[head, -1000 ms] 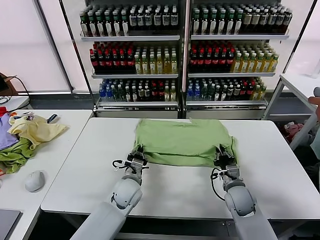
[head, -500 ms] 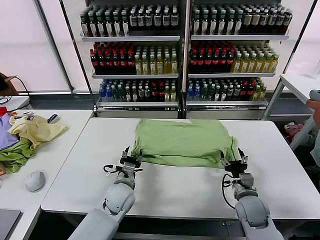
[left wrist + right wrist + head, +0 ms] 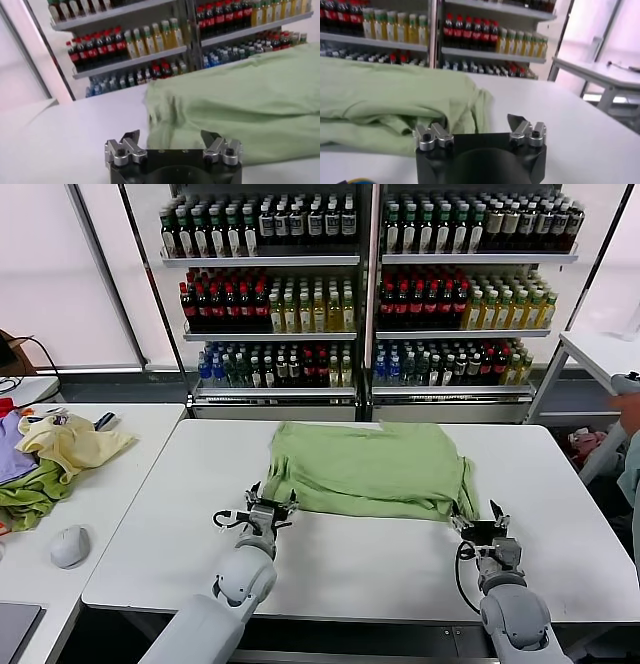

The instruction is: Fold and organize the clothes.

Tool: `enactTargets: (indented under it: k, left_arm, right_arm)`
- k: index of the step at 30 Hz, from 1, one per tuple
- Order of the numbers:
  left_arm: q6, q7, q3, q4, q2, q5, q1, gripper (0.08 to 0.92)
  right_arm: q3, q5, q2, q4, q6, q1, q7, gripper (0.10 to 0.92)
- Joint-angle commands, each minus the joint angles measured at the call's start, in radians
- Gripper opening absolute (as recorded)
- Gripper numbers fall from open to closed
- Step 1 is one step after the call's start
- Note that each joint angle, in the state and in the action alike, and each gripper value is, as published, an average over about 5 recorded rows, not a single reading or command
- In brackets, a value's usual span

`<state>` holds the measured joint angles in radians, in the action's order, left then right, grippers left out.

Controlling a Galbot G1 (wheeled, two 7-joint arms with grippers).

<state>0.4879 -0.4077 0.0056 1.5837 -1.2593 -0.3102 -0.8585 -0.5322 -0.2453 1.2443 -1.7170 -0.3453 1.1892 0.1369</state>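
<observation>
The light green shirt [image 3: 368, 468] lies folded on the white table [image 3: 350, 559], its collar and print hidden. My left gripper [image 3: 268, 502] is open and empty, just off the shirt's near left corner. My right gripper [image 3: 482, 519] is open and empty, just off the near right corner. In the left wrist view the shirt [image 3: 235, 110] fills the space beyond the open left gripper [image 3: 171, 136]. In the right wrist view the shirt's bunched edge [image 3: 395, 107] lies just ahead of the open right gripper [image 3: 479, 125].
A side table on the left holds a pale yellow garment [image 3: 70, 446], a darker green one [image 3: 28, 496] and a grey mouse [image 3: 69, 546]. Shelves of bottles [image 3: 370, 284] stand behind the table. Another white table [image 3: 600, 349] is at the right.
Both grippers have let go of the shirt's near edge and drawn back toward me. The shirt now rests flat on the table.
</observation>
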Motion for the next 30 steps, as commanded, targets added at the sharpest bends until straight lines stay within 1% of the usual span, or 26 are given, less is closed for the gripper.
enactTargets:
  k: [1,11,14,17,20,23,25,30]
  left_arm:
    - [0.045,-0.003,0.021,-0.064,-0.015,-0.053,0.035,0.742]
    - [0.068,-0.009,0.024,-0.063,-0.011,-0.067,0.031,0.457]
    - [0.066,-0.010,0.020,-0.048,-0.008,-0.072,0.020,0.370]
    - [0.062,-0.009,0.012,-0.021,0.000,-0.079,0.000,0.283]
    - [0.055,-0.009,0.001,0.034,0.014,-0.081,-0.036,0.196]
    - [0.050,-0.007,-0.017,0.111,0.032,-0.081,-0.087,0.125]
    - [0.046,-0.007,-0.031,0.165,0.044,-0.081,-0.128,0.106]
    - [0.048,-0.011,-0.057,0.294,0.069,-0.077,-0.248,0.104]
  right_arm:
    - [0.015,-0.049,-0.005,0.018,-0.073,-0.001,0.003,0.639]
    - [0.024,-0.051,-0.019,0.030,-0.058,-0.010,-0.020,0.345]
    - [0.022,-0.049,-0.023,0.021,-0.047,-0.002,-0.030,0.260]
    - [0.016,-0.047,-0.028,0.003,-0.033,0.015,-0.041,0.191]
    - [0.003,-0.045,-0.036,-0.033,-0.018,0.047,-0.054,0.159]
    - [-0.020,-0.044,-0.044,-0.091,-0.012,0.099,-0.062,0.154]
    - [-0.036,-0.044,-0.050,-0.133,-0.011,0.142,-0.065,0.154]
    - [-0.080,-0.035,-0.063,-0.247,-0.009,0.263,-0.071,0.154]
